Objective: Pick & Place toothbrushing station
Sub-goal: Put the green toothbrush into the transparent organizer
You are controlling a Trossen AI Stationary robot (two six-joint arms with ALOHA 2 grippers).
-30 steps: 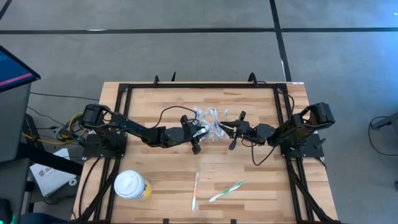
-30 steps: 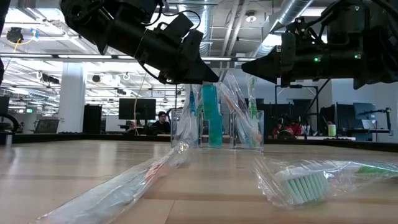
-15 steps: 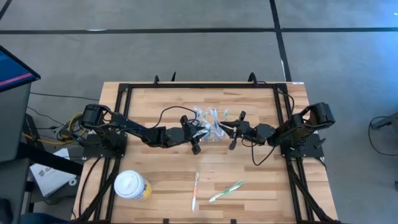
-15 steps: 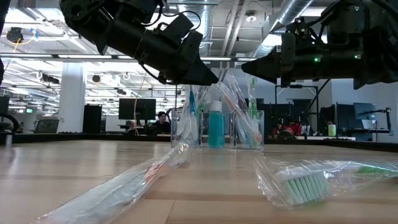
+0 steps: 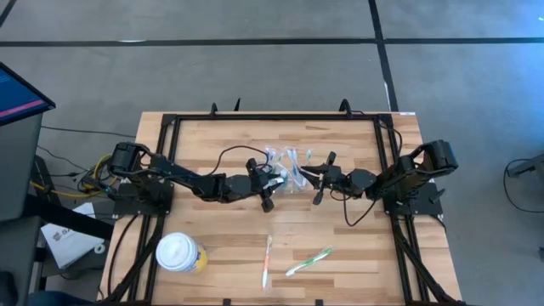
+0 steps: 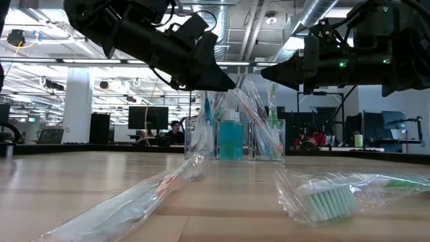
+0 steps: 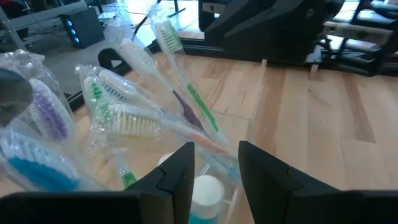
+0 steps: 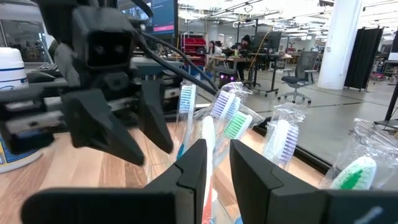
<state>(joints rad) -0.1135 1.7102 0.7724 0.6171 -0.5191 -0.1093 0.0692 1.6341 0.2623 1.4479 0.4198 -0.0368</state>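
The toothbrushing station (image 5: 289, 166), a clear holder (image 6: 262, 141), stands at mid-table with several wrapped toothbrushes upright in it. A teal bottle (image 6: 231, 138) with a white cap (image 7: 205, 190) also stands in it. My left gripper (image 5: 270, 180) comes from the left and hangs open just above that cap (image 7: 216, 149), slanting a little downward. My right gripper (image 5: 310, 176) reaches in level from the right, above the holder's rim (image 6: 265, 69). It is nearly shut and holds nothing. My right gripper points at a wrapped toothbrush just beyond its two fingers, at the part just below the white head (image 8: 209, 158). The fingers come level from the table's right and stop short of the brush. The brush stands upright with its lower end in the holder.
A yellow cup with a white lid (image 5: 180, 253) stands at the near left. Two wrapped toothbrushes (image 5: 267, 259) (image 5: 309, 262) lie flat near the front edge. A black frame rail (image 5: 272, 117) runs round the tabletop. People sit in the room beyond the far edge.
The teal bottle has sunk from below my left gripper's fingers into the holder and settled there upright. Both arms have kept still.
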